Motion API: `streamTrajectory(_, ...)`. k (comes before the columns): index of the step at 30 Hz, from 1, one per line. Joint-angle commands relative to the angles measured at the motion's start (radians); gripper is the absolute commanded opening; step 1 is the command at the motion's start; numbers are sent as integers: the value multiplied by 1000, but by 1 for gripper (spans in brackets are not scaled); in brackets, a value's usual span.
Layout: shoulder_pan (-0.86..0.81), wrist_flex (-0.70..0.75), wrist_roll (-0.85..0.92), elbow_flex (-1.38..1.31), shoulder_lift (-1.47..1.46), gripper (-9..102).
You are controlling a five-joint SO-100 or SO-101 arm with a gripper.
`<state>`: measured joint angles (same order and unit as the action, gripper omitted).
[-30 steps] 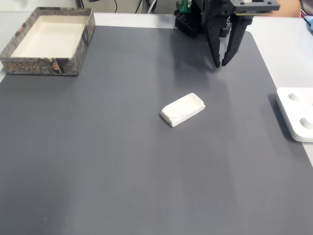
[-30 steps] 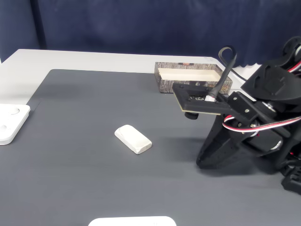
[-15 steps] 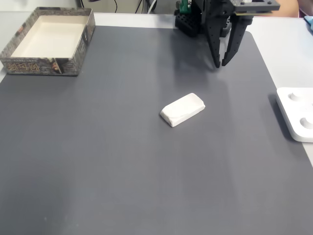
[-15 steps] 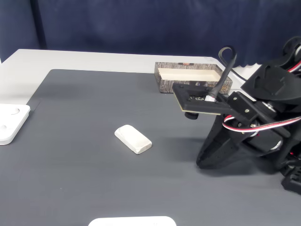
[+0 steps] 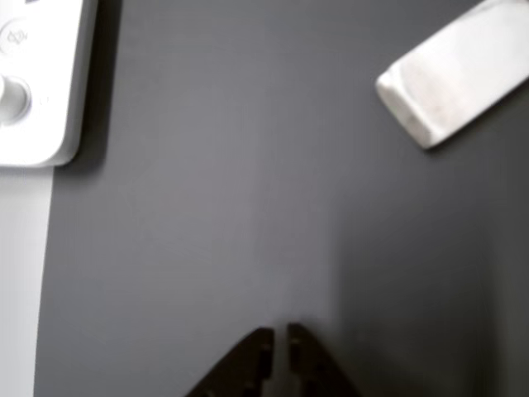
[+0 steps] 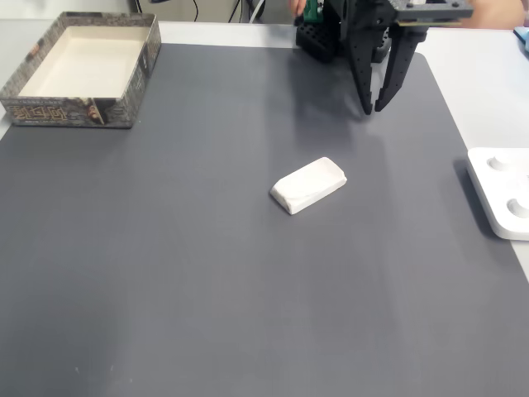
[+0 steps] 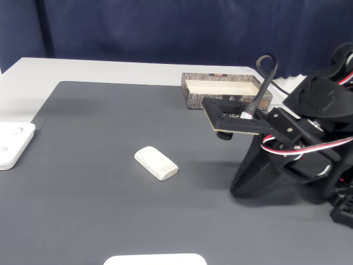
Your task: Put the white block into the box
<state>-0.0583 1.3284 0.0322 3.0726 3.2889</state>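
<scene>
The white block [image 6: 308,184] lies flat and alone near the middle of a dark grey mat [image 6: 207,273], turned at a slant, with nothing touching it. In a fixed view from the side it shows again [image 7: 156,163], its long faces pale and a little smudged; the other view catches one end of it [image 5: 455,73] at the upper right corner.

The box [image 6: 83,69] sits well apart from the block, at the mat's far left corner in a fixed view from above, its pale inside bare and its outer walls printed in a mottled grey pattern. From the side it stands at the mat's back edge [image 7: 225,91], just beyond the arm.

The black gripper [image 6: 373,107] hangs tip-down over the mat's far right part, short of the block and holding nothing. Its jaws stand nearly together, a thin gap between the tips, which also enter the other view at the bottom edge [image 5: 279,337]. Behind it rises the arm [image 7: 309,138], black with red and white wires.

A flat white device [image 6: 502,203] lies half off the mat's right edge, and its round knob [image 5: 11,98] shows close up in the other view. A dark blue curtain [image 7: 165,30] closes the background.
</scene>
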Motion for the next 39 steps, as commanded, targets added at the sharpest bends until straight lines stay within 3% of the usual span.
streamTrajectory(1, 3, 2, 8, 20, 35, -2)
streamTrajectory(23, -12, 3, 25, 9, 21, -2)
streamTrajectory(39, -169, -52, 31, -422, -522, -2)
